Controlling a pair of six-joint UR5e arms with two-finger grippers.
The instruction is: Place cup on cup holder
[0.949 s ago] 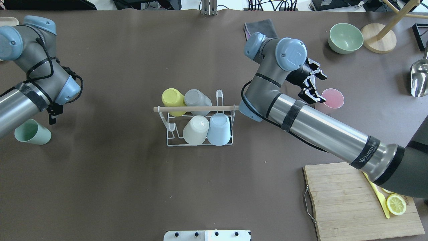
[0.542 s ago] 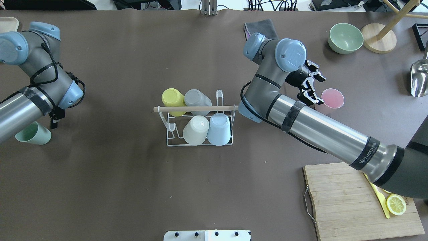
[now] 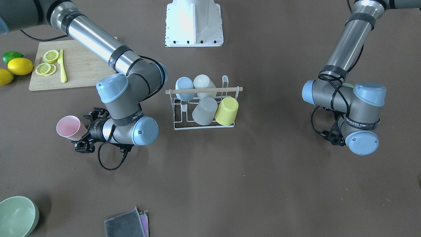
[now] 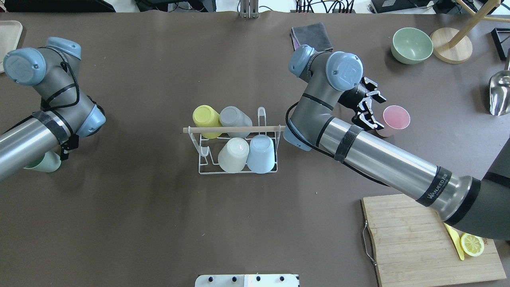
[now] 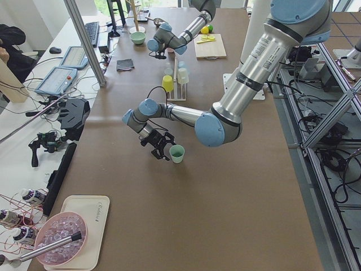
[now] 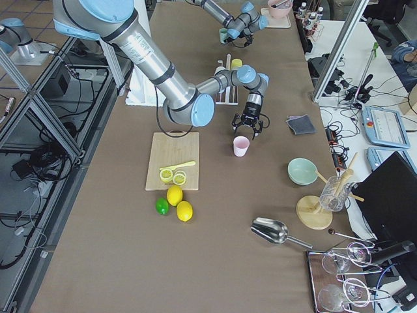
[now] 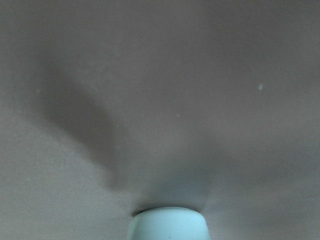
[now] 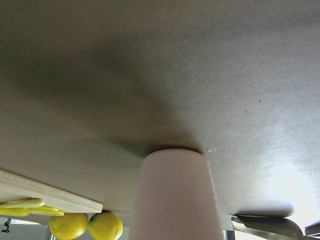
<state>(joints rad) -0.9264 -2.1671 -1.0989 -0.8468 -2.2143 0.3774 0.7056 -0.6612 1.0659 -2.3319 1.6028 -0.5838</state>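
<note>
Table tally, cups and the rest.
Six cups (image 4: pixel 234 154), one cup holder (image 4: pixel 195 129), one green bowl (image 4: pixel 411 45), one cutting board (image 4: pixel 414 239), two whole lemons (image 3: pixel 20 65), one lime (image 3: pixel 11 56).

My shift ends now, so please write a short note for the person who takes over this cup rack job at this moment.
Right gripper: open, at the pink cup, not gripping it.
Left gripper: beside the green cup; open.
Cup holder: centre of the table, four cups on it.
Left to do: pink and green cups, both upright on the table.
</note>
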